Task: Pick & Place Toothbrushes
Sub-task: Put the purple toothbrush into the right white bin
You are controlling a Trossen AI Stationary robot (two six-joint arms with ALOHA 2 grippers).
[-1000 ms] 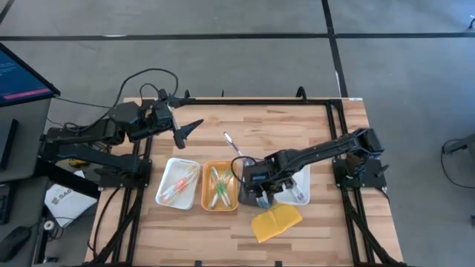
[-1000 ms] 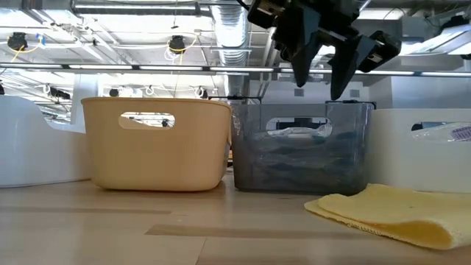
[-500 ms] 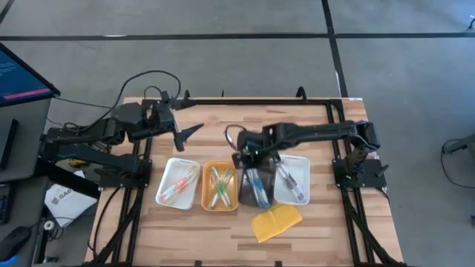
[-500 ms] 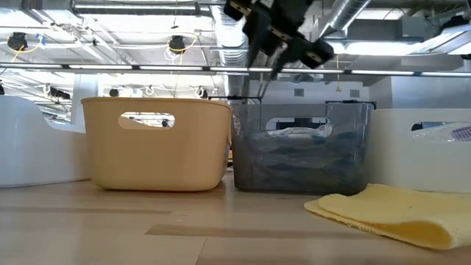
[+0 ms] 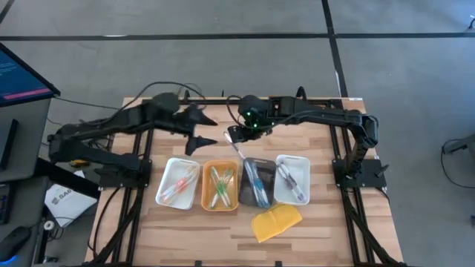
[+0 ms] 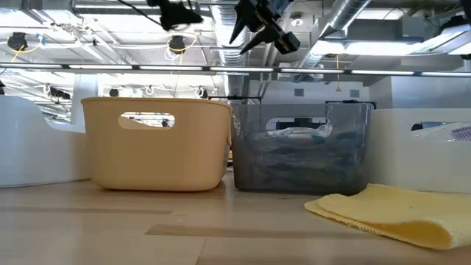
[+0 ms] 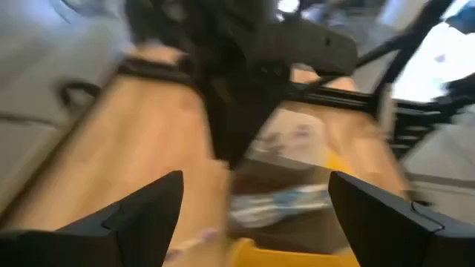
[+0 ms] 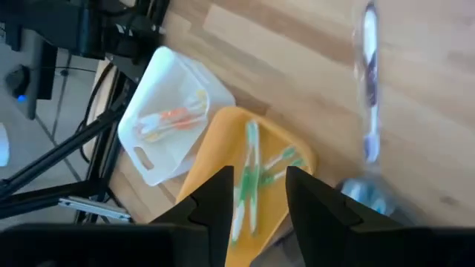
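Observation:
One loose toothbrush (image 5: 238, 149), white and purple, lies flat on the wood beyond the trays; the right wrist view shows the toothbrush (image 8: 369, 89) off to one side of my fingers. More toothbrushes lie in the trays: pink and orange ones (image 5: 177, 182), green ones (image 5: 220, 183), blue ones (image 5: 254, 180) and white ones (image 5: 291, 180). My right gripper (image 5: 236, 135) (image 8: 258, 200) hangs open above the loose brush's far end, touching nothing. My left gripper (image 5: 208, 131) (image 7: 256, 215) is wide open, in the air just left of it. Both grippers are high in the low view, right (image 6: 254, 26) and left (image 6: 180, 13).
Four trays stand in a row near the front: white (image 5: 165, 199), orange (image 5: 206, 202), grey (image 5: 245, 199), white (image 5: 303, 165). A yellow pad (image 5: 276, 221) lies in front of them. Bare wood shows along the table's left and far parts.
My right gripper has risen from over the grey tray and swung toward the far edge, to a spot over the loose toothbrush. My left gripper has moved right, toward the table's middle and the right gripper. The trays and pad have stayed put.

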